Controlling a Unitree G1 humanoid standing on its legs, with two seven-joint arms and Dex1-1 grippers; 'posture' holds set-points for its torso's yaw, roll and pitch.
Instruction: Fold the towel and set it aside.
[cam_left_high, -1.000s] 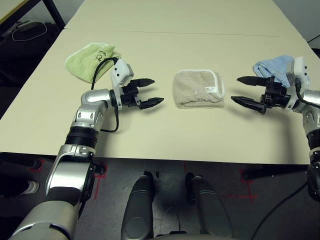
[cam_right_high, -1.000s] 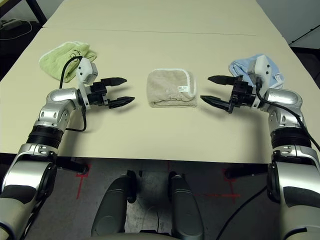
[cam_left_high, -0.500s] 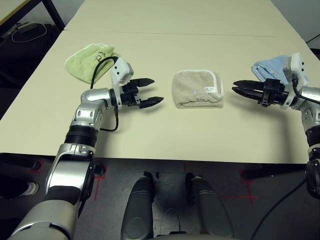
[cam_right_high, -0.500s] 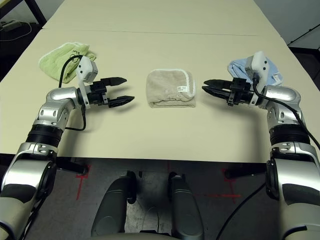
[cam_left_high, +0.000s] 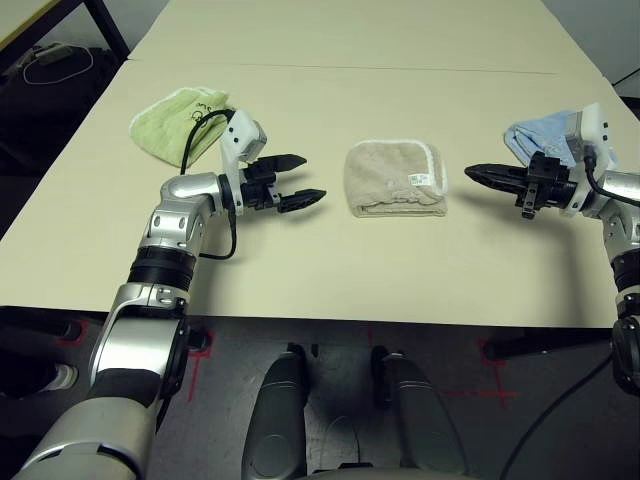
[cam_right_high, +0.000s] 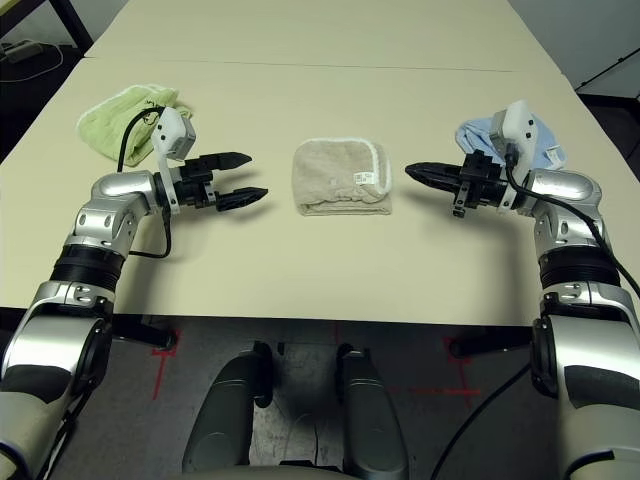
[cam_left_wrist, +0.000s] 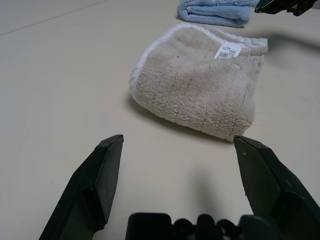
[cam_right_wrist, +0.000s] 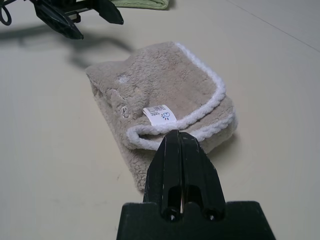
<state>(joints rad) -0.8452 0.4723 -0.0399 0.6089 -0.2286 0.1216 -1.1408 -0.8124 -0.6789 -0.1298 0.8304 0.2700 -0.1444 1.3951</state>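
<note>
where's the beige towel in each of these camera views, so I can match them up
Left eye view: the beige towel lies mid-table between the grippers.
Right eye view: same, centre.
Left wrist view: beyond the open left gripper, at.
Right wrist view: past the shut right gripper, at.
Shared landmark: its white label.

The beige terry towel with white stitched edging (cam_left_high: 396, 179) was seen folded into a compact, thick rectangle, laid flat on the cream table. A small white label (cam_left_high: 421, 178) was shown on top.
</note>
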